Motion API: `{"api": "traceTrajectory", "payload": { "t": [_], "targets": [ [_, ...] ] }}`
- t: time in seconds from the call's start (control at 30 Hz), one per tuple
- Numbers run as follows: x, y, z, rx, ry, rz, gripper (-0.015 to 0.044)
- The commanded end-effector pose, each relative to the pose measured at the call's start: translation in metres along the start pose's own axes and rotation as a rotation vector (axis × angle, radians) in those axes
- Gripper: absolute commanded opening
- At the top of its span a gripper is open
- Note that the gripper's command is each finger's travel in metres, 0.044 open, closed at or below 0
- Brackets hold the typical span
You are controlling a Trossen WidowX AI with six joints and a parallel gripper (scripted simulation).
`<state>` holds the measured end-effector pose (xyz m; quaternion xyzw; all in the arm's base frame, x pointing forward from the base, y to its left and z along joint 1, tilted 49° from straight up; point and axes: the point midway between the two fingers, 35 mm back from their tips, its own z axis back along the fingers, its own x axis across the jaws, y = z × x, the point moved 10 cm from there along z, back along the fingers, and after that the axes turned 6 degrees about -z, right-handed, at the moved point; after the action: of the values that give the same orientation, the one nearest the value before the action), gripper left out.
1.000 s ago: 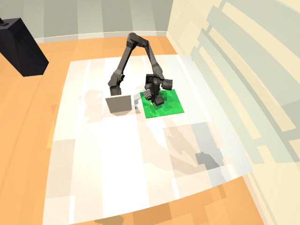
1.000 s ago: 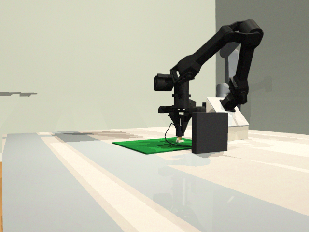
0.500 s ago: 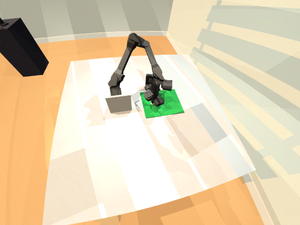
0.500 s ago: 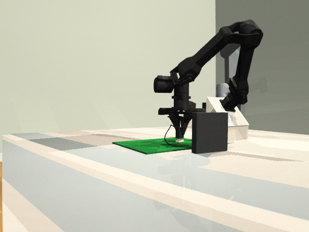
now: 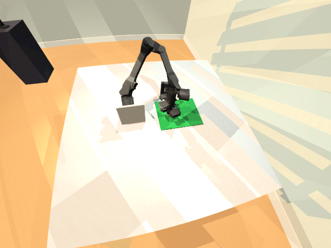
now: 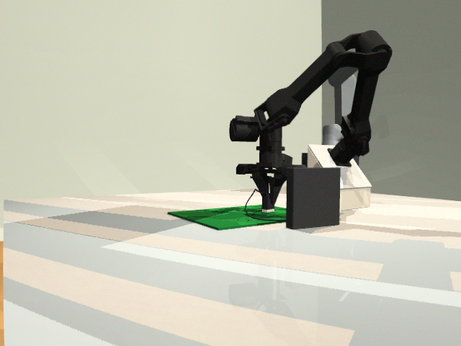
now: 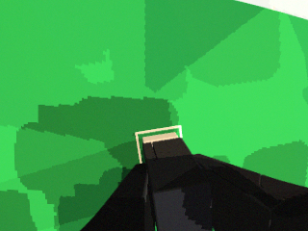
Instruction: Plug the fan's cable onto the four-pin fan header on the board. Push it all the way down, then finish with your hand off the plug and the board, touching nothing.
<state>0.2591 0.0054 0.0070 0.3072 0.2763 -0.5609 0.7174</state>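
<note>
The gripper (image 5: 168,114) (image 6: 268,205) points down over the green board (image 5: 186,117) (image 6: 220,221) (image 7: 231,111), its fingers closed on the black plug (image 6: 267,202) (image 7: 166,149). The plug stands upright at the pale header (image 6: 268,210) (image 7: 160,139) — pins hidden from sight — and a thin black cable (image 6: 245,206) loops beside it. Whether it is fully seated, the views cannot tell.

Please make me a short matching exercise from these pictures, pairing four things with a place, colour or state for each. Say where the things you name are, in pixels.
Things:
1. Board (image 5: 193,118) (image 6: 220,219) (image 7: 48,58)
2. Gripper (image 6: 268,202) (image 7: 168,168)
3. Four-pin fan header (image 6: 268,210) (image 7: 160,139)
4. Fan's cable (image 6: 246,205)

Descriptions:
A. Low on the board, right below the black plug
B. Bright green and flat
C. Thin, dark and looping
D. Shut on the plug

Pairs: 1-B, 2-D, 3-A, 4-C
</note>
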Motion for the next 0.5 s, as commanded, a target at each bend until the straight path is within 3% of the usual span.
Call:
{"api": "traceTrajectory", "payload": {
  "t": [0.0, 0.23, 0.37, 0.47],
  "targets": [
    [0.0, 0.0, 0.0, 0.0, 0.0, 0.001, 0.0079],
    [0.0, 0.0, 0.0, 0.0, 0.0, 0.001, 0.026],
    [0.001, 0.001, 0.009, 0.0, -0.002, 0.0, 0.026],
    [0.001, 0.001, 0.046, -0.003, -0.003, 0.0, 0.026]
  ]
}}
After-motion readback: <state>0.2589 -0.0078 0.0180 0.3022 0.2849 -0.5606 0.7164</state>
